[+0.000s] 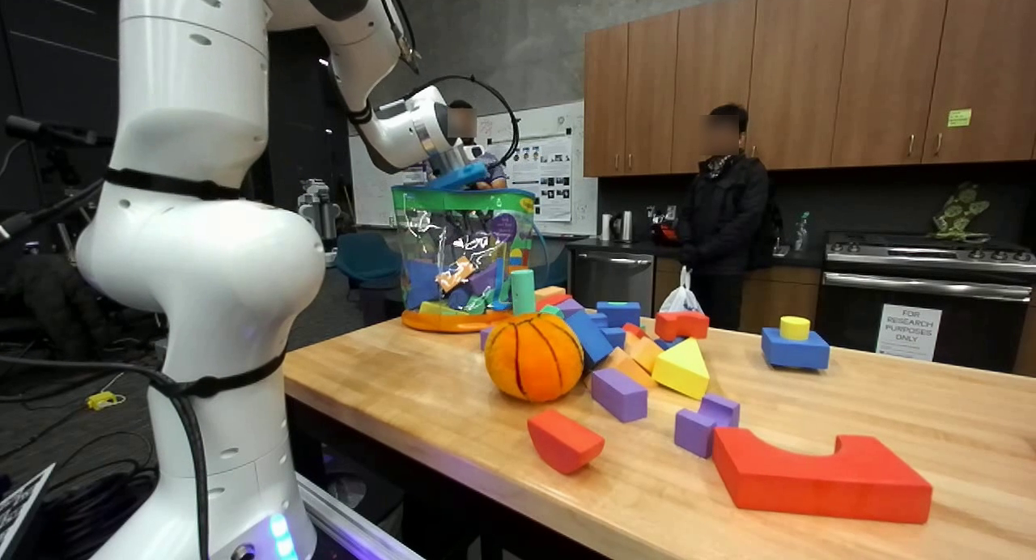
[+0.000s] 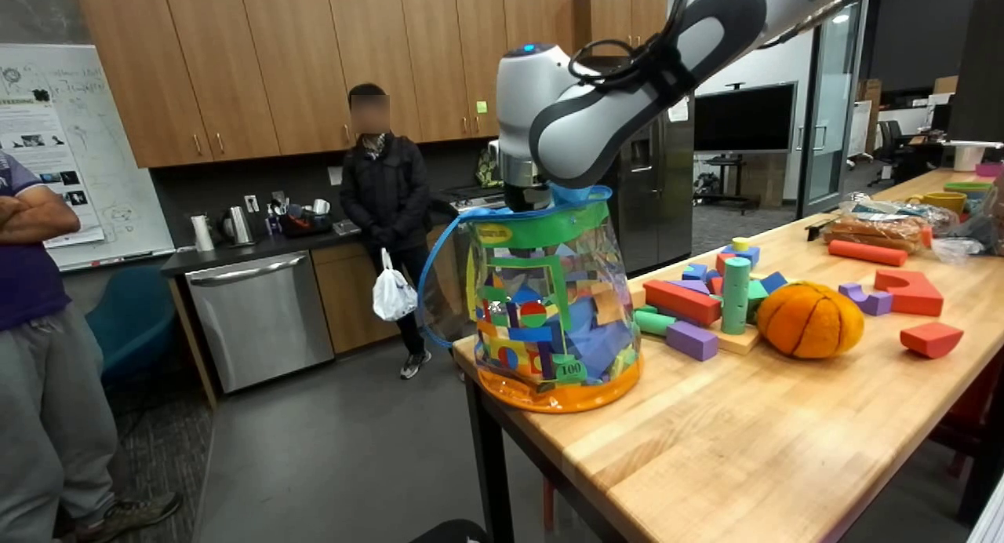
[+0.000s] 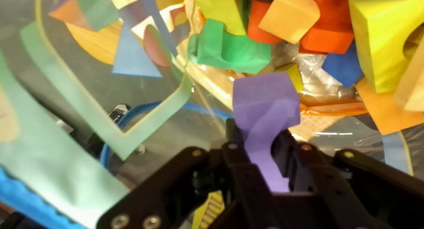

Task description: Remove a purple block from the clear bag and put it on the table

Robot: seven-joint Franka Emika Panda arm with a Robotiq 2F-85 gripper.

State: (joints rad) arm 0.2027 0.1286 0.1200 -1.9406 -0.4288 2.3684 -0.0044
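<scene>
Wrist view: gripper (image 3: 260, 133) inside bag (image 3: 56, 172); purple block (image 3: 265, 98) clamped.

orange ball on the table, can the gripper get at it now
Likely not: the gripper, closed on a purple block, is inside the clear bag, whose side stands between it and the orange ball.

Bag (image 2: 553, 300) on table (image 2: 745, 433), beside blocks (image 2: 681, 301)
</scene>
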